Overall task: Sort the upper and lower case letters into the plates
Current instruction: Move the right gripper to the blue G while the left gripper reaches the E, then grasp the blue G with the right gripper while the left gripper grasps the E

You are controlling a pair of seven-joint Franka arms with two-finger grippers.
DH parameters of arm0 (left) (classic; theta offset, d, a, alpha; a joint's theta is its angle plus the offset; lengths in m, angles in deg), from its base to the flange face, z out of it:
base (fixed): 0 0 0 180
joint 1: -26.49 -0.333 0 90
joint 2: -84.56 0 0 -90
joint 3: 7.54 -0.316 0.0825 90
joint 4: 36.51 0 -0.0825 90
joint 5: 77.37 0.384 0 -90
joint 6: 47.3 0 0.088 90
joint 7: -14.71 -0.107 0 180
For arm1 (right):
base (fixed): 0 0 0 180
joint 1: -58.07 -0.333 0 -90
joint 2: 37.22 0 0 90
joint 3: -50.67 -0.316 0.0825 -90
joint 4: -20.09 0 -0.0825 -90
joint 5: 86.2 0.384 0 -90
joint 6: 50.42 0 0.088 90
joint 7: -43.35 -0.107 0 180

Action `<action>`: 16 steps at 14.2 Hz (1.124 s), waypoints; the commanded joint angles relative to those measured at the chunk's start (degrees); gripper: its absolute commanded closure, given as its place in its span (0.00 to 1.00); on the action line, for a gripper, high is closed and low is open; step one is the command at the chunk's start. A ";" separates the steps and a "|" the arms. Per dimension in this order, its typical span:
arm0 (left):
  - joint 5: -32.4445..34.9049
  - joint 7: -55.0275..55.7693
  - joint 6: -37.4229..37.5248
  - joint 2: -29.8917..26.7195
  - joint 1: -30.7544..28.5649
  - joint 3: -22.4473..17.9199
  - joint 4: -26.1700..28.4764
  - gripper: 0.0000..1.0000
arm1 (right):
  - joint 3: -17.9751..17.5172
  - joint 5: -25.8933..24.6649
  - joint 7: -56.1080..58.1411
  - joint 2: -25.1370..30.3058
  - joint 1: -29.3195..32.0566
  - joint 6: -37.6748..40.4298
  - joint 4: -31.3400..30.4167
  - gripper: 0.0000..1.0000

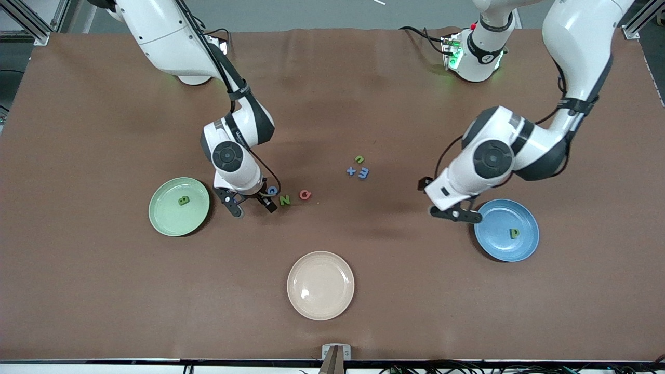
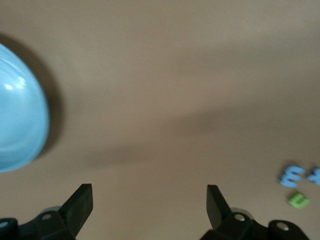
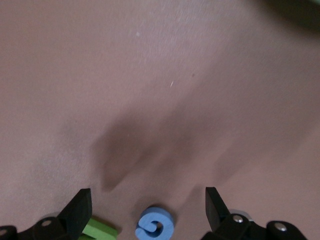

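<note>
My right gripper (image 1: 253, 206) is open and low over the table beside the pale green plate (image 1: 165, 221), which holds a green B (image 1: 183, 200). In the right wrist view the blue G (image 3: 156, 225) lies between its open fingers (image 3: 80, 210), with the green N (image 3: 100, 231) beside one finger. The G (image 1: 271, 190), N (image 1: 284, 200) and pink Q (image 1: 305, 195) lie in a row. My left gripper (image 1: 454, 214) is open and empty at the rim of the blue plate (image 1: 499, 249), which holds a green p (image 1: 514, 233). Green n (image 1: 359, 159), blue x (image 1: 351, 171) and blue m (image 1: 363, 173) lie mid-table.
A cream plate (image 1: 320, 306) sits empty, nearest the front camera. The left wrist view shows the blue plate's edge (image 2: 20, 130), the m (image 2: 291, 175) and the n (image 2: 298, 200) on the brown table mat.
</note>
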 commanded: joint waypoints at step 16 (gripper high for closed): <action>23.78 28.71 -25.52 9.42 12.50 0.94 11.03 0.01 | 0.55 0.18 -3.62 -0.74 -3.43 -0.75 -0.75 0.30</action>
